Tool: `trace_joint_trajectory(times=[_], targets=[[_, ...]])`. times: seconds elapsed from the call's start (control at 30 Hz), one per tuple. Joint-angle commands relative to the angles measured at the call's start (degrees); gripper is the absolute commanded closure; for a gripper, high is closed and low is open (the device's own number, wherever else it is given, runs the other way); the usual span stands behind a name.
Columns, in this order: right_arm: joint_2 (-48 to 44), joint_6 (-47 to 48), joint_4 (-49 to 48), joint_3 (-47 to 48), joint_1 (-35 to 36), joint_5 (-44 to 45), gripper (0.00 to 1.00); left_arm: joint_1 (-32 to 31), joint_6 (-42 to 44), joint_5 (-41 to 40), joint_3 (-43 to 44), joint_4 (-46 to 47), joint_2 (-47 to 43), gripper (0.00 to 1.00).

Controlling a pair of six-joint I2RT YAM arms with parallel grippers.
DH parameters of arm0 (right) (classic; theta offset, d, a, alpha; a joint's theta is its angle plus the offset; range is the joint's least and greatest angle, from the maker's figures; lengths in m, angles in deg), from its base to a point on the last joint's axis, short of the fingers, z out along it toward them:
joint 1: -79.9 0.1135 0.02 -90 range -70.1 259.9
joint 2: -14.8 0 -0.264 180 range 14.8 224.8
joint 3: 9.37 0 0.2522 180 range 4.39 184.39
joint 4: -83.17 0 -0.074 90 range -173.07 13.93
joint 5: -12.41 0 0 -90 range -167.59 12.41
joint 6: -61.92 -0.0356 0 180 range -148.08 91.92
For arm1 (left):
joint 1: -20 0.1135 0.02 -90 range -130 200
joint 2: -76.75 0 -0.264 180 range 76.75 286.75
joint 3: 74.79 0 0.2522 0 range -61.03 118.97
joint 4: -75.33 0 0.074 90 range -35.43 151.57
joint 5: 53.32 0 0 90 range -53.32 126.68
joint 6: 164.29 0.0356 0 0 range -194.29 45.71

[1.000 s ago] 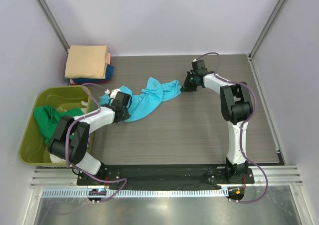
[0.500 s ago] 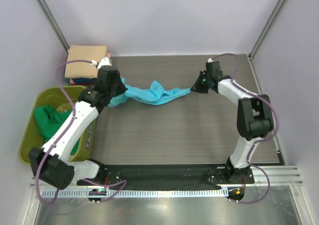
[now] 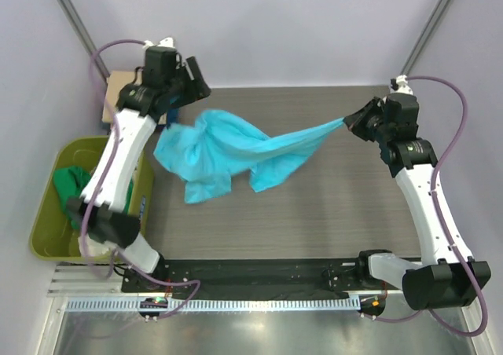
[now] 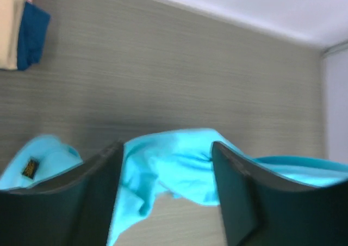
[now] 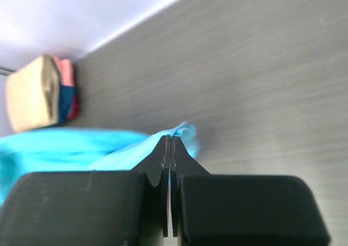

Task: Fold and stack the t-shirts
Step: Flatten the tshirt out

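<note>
A turquoise t-shirt (image 3: 236,147) stretches across the middle of the table. My right gripper (image 3: 350,122) is shut on its right corner, and in the right wrist view the cloth (image 5: 182,131) bunches at the closed tips (image 5: 170,140). My left gripper (image 3: 198,84) is open at the back left, above the shirt's loose left end. The left wrist view shows nothing between the fingers, with the turquoise cloth (image 4: 174,164) lying below them. A stack of folded t-shirts (image 5: 38,93), tan on top, sits in the back left corner. A green t-shirt (image 3: 69,186) lies in the bin.
An olive-yellow bin (image 3: 43,241) stands at the table's left edge. The left arm covers most of the folded stack (image 3: 114,96) in the top view. Light walls close in the back and both sides. Both arm bases sit on the black rail (image 3: 259,272) at the near edge.
The left gripper rose toward the back left, opened and let go of the turquoise shirt. The right gripper pulled its corner to the right, and the shirt spread out.
</note>
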Motion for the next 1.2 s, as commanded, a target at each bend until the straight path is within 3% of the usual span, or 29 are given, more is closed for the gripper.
trace_joint_trajectory(times=[0.0,0.07,0.2,0.23,0.43,0.67,0.8,1.17], targets=[[1.2,1.4,6.1,-5.3,-1.8,1.9,0.99,3.7,4.3,11.9,6.5,-10.2,19.8,0.29],[1.5,2.2,6.1,-7.8,-2.6,1.7,0.99,3.0,5.5,12.3,7.0,-14.0,23.4,0.21],[1.8,3.8,6.1,-10.4,-3.5,2.4,0.99,0.3,1.5,8.8,-12.2,-1.3,12.3,0.18],[3.0,4.0,6.0,-10.6,-3.4,2.1,0.99,-0.2,0.7,7.5,-18.5,-0.3,7.3,0.18],[5.7,4.3,3.8,-11.1,-3.4,0.2,0.99,-5.4,-3.7,-3.1,-36.8,1.1,-9.5,0.26],[8.2,4.1,1.6,-11.4,-3.4,-1.7,0.99,-8.0,-10.9,-3.7,-55.6,2.5,-25.9,0.31],[8.5,4.1,0.8,-11.7,-3.5,-2.8,0.99,-7.8,-12.9,-5.6,-63.7,7.6,-27.7,0.24],[8.6,4.9,-0.2,-14.1,-3.4,-4.0,0.99,-4.8,-12.8,-6.3,-70.6,23.9,-17.7,0.32]])
